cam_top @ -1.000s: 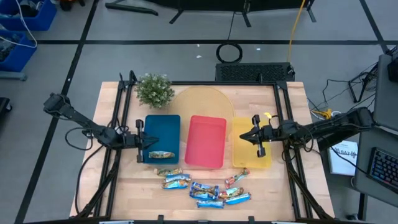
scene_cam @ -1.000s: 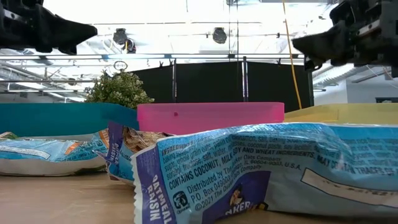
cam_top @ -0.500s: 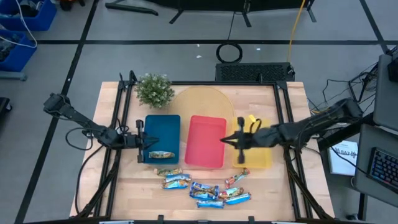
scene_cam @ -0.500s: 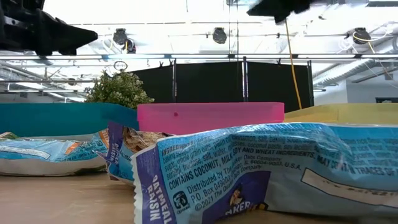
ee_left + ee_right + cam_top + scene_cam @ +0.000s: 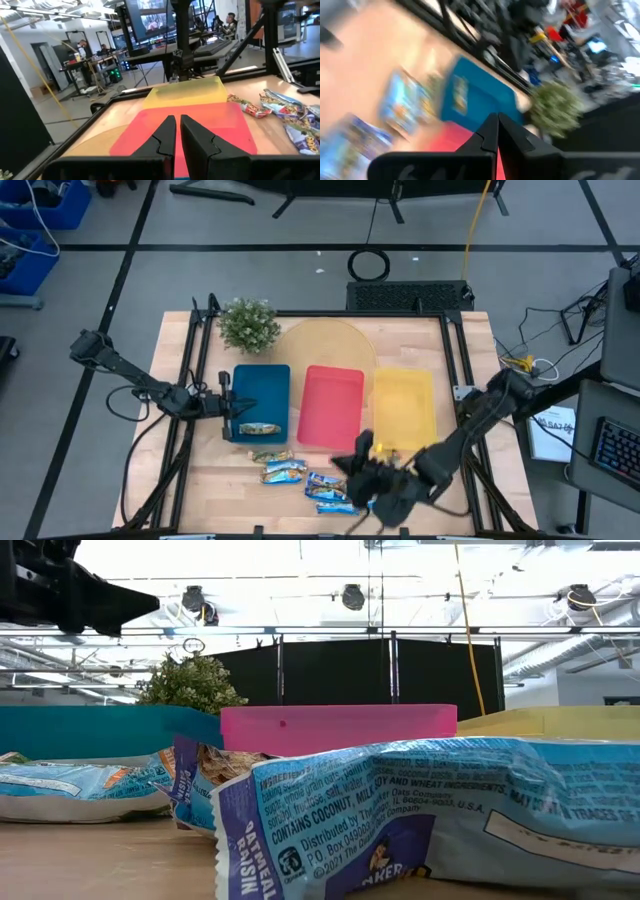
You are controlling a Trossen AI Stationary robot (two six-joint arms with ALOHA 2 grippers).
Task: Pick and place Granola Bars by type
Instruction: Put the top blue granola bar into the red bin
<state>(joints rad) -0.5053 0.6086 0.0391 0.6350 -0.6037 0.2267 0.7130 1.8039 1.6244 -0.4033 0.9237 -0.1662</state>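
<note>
Several granola bars [image 5: 300, 476] in light blue wrappers lie in a loose pile on the wood near the table's near edge, and they fill the foreground of the low view [image 5: 420, 820]. One more bar [image 5: 258, 429] lies flat at the near end of the blue tray [image 5: 262, 395]. My left gripper [image 5: 228, 408] hovers shut over that tray's left edge, pointing right [image 5: 176, 131]. My right gripper [image 5: 345, 465] hangs shut above the pile's right part [image 5: 496, 132], blurred by motion, and is out of the low view.
Three trays stand side by side mid-table: blue, red [image 5: 330, 408] and yellow [image 5: 404, 408]. A small potted plant [image 5: 248, 325] stands at the far left and a pale round board [image 5: 325, 345] lies behind the trays. Bare wood shows at the near left corner [image 5: 205, 480].
My right gripper has swept from above the yellow tray toward the near edge and a little to the left, to above the pile of bars, staying shut. The bars and my left arm have kept still.
</note>
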